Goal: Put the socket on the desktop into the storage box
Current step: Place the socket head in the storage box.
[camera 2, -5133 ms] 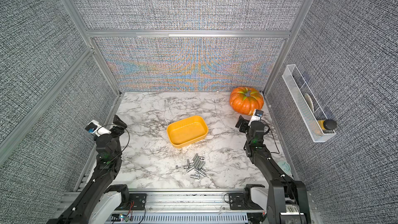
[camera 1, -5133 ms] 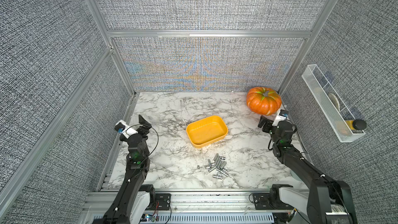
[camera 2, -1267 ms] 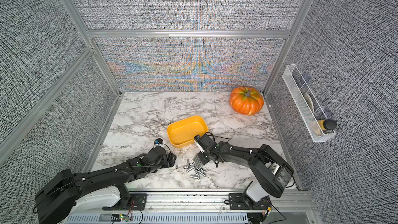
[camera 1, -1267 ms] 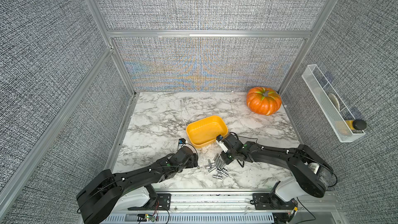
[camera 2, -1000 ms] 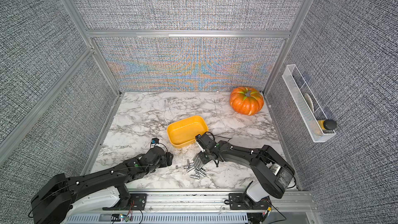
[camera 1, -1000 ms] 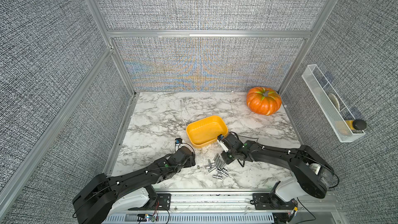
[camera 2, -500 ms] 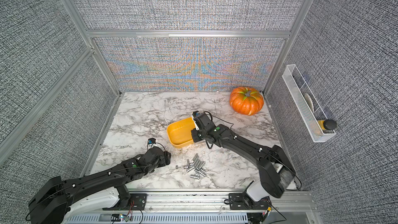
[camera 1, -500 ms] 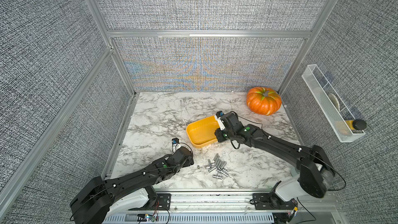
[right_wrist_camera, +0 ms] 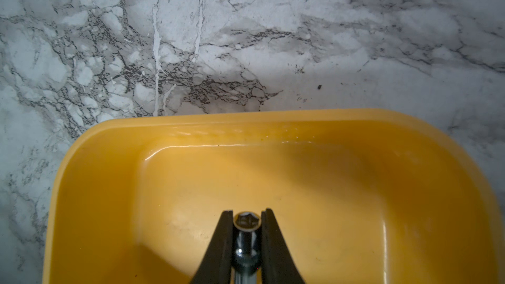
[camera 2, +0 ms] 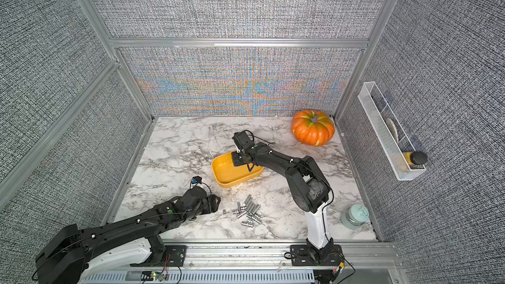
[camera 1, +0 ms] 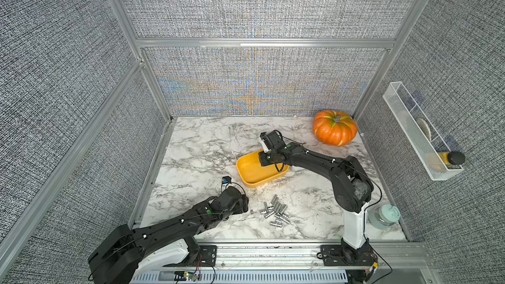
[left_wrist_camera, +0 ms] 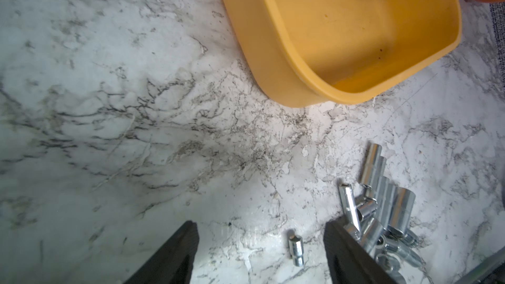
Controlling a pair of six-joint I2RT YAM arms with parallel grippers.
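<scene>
The yellow storage box [camera 1: 250,177] [camera 2: 225,177] sits mid-desktop. My right gripper [right_wrist_camera: 247,213] hangs above the box's inside, shut on a shiny steel socket [right_wrist_camera: 247,221] whose hex mouth points outward. In both top views this gripper [camera 1: 265,159] [camera 2: 237,161] is over the box's far half. My left gripper [left_wrist_camera: 261,225] [camera 1: 245,205] stands open low over the marble desktop [left_wrist_camera: 136,132]. A small lone socket [left_wrist_camera: 296,247] lies between its fingers, untouched. A pile of several sockets [camera 1: 276,211] [camera 2: 249,213] [left_wrist_camera: 382,214] lies just beside its finger [left_wrist_camera: 344,244].
An orange pumpkin [camera 1: 335,128] stands at the back right corner. A teal-lidded jar [camera 1: 384,215] sits at the front right. A white wire basket [camera 1: 420,137] hangs on the right wall. Aluminium rails edge the desktop.
My right gripper has risen from the socket pile with a socket and swung back over the storage box. The left gripper has come down toward the sockets and begun to close.
</scene>
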